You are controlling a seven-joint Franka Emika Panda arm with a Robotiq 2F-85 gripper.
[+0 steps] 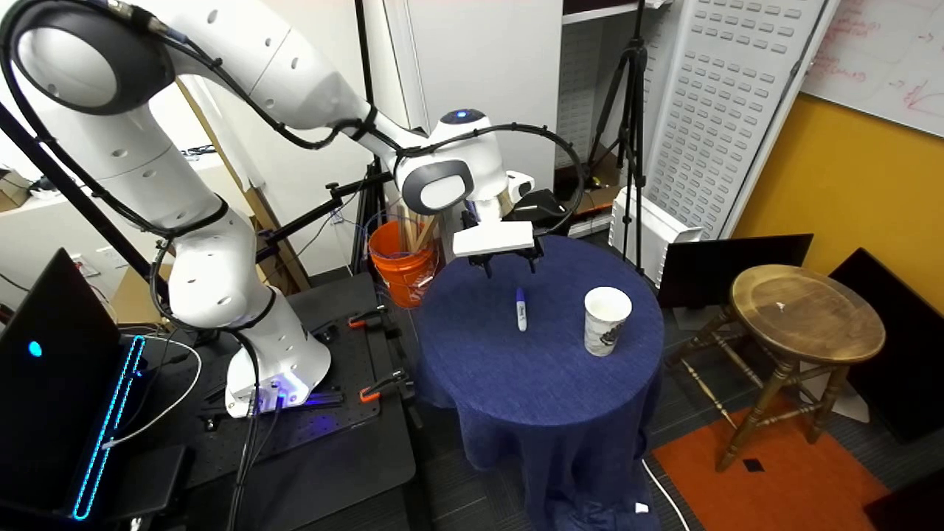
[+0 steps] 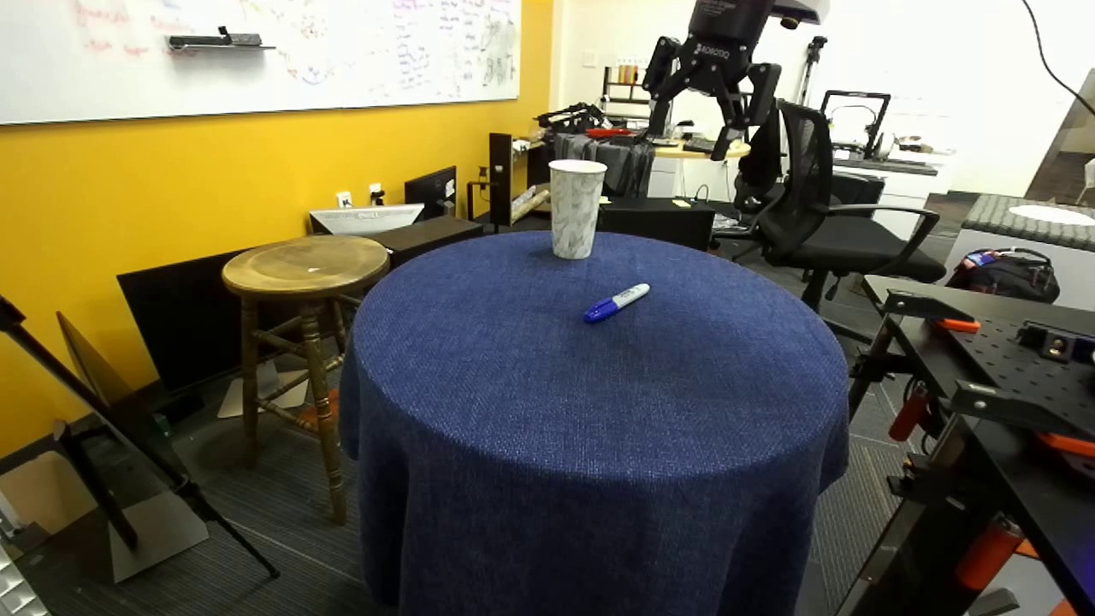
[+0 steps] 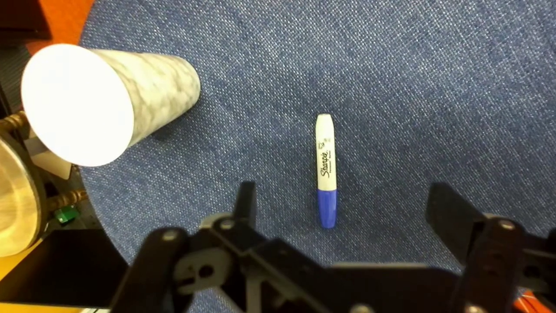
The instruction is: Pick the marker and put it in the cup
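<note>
One slim marker (image 3: 326, 169) lies near one tapered, marbled cup (image 3: 160, 89) on coarse-woven blue cloth (image 3: 391, 87)
Above, the gripper (image 2: 689, 137) has its two black fingers (image 3: 451, 213) wide apart.

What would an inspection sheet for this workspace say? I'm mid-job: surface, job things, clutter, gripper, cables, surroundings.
Surface: round table in dark blue woven cloth, draped over the edge.
Job's things: white cylindrical marker with a blue cap, lying flat; tall white paper cup with grey marbling, upright, apart from the marker.
Clutter: orange plastic bucket beside the table, holding wooden pieces.
Gripper: black two-fingered gripper, open, holding nothing, above the cloth.
Cables: black cable loops out near the gripper; white cable on the floor.
Surroundings: round wooden stool beside the table; black office chair in the background.
</note>
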